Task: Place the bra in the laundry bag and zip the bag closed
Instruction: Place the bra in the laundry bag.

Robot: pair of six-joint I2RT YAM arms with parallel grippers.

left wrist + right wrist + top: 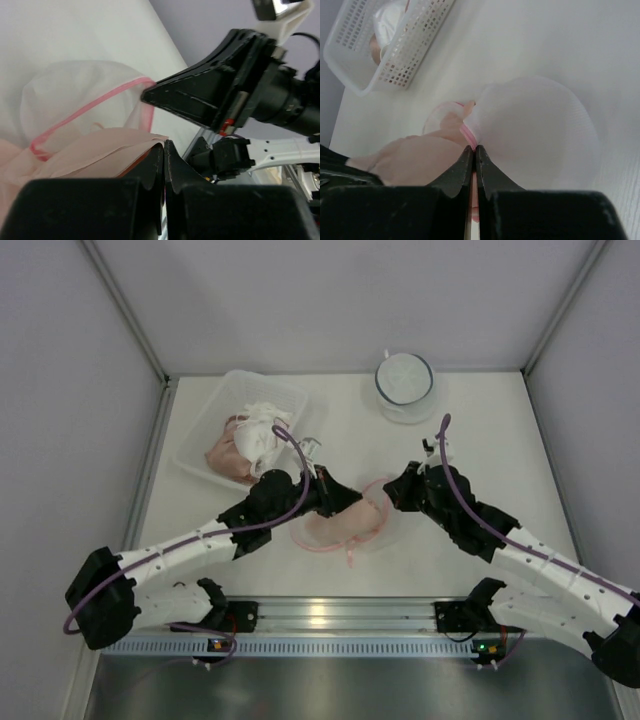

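Closest in, both arms reach forward from the near edge and meet mid-counter (480, 440), elbows splayed outward. I see the left end effector (343, 502) pinched shut on the pink bra (335, 527), which lies at the mouth of the mesh laundry bag (383, 523). The right end effector (391, 497) is clamped on the bag's pink rim. Bare counter lies right, and a basket (200, 445) sits back left.

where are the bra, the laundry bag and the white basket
bra (415, 157), right wrist view, on its pale pink fabric
laundry bag (540, 130), right wrist view, on its white mesh side
white basket (412, 52), right wrist view, on its perforated wall
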